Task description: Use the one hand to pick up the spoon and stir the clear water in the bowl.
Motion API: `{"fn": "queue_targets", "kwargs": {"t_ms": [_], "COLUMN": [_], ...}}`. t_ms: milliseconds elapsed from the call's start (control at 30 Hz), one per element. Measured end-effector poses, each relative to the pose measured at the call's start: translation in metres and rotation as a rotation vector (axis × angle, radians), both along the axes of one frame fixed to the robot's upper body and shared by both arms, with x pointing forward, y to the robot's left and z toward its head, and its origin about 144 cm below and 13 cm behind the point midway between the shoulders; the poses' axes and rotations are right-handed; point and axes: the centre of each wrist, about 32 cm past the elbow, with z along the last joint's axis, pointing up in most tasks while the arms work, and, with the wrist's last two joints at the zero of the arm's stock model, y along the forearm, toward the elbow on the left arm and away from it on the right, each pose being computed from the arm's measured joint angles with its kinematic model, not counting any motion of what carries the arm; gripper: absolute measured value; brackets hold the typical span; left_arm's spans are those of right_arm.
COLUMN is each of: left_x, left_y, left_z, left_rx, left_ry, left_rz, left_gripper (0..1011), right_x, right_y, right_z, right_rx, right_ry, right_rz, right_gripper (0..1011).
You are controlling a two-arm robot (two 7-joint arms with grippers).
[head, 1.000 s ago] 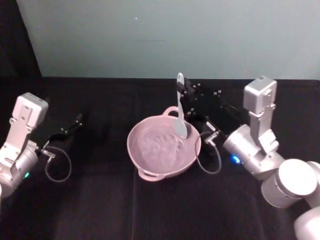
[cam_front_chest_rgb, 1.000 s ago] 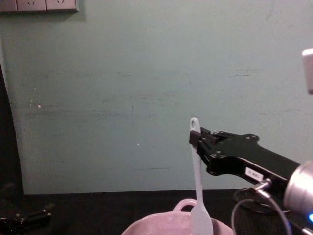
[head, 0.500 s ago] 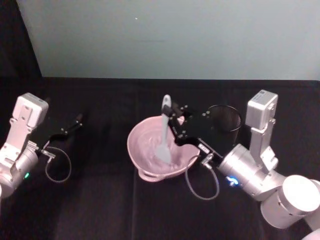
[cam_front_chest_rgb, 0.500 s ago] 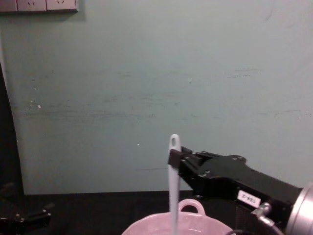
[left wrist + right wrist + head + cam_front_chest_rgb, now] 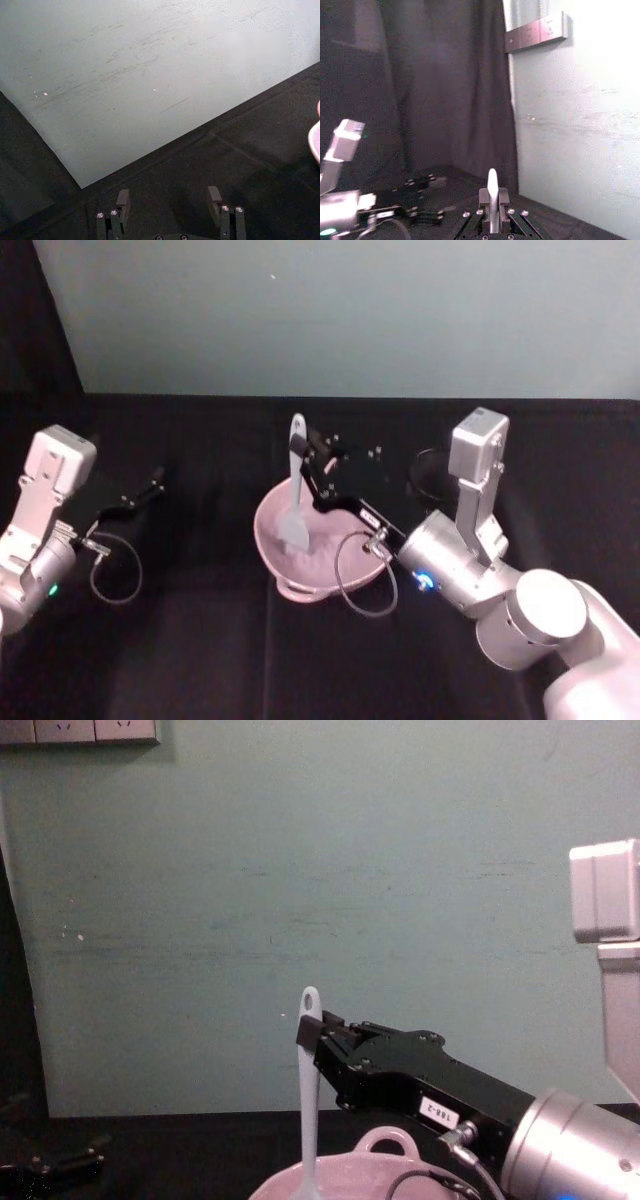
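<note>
The pale pink bowl (image 5: 345, 568) sits mid-table, its rim also low in the chest view (image 5: 350, 1182). My right gripper (image 5: 308, 462) is shut on the upper handle of the white spoon (image 5: 294, 500), which stands nearly upright with its scoop down in the left part of the bowl. The chest view shows the spoon (image 5: 308, 1100) held by the right gripper (image 5: 318, 1032), holed tip above the fingers. In the right wrist view the spoon's handle (image 5: 492, 192) rises between the closed fingers. The water is too faint to make out. My left gripper (image 5: 150, 483) is parked at far left, open (image 5: 169, 207).
A black wire-mesh cup (image 5: 432, 474) stands behind the right arm, to the right of the bowl. A loop of grey cable (image 5: 362, 575) hangs from the right wrist over the bowl's near right rim. The table is covered in black cloth, with a pale green wall behind.
The right gripper has swept leftward with the spoon, carrying its scoop from the bowl's right side across to its left. The left arm has stayed still.
</note>
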Motion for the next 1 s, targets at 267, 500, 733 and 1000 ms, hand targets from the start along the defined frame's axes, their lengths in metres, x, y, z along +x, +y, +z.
{"fn": "queue_targets", "kwargs": {"t_ms": [267,500,733,1000], "left_x": [0.000,0.000,0.000,0.000], "left_y": [0.000,0.000,0.000,0.000], "left_z": [0.000,0.000,0.000,0.000], "left_rx": [0.000,0.000,0.000,0.000], "left_ry": [0.000,0.000,0.000,0.000], "left_rz": [0.000,0.000,0.000,0.000], "left_gripper": [1011,1011,1011,1011], "right_x": [0.014,0.014,0.005,-0.007], "right_y": [-0.005,-0.017,-0.028,-0.035], "right_z": [-0.001,0.003,0.008,0.015], "right_rx": [-0.018,-0.049,-0.075,-0.048], "right_ry": [-0.048,-0.085,-0.087,-0.008], "right_rz": [-0.087,-0.146,-0.147,-0.111], "right_gripper": [108,108,108,108]}}
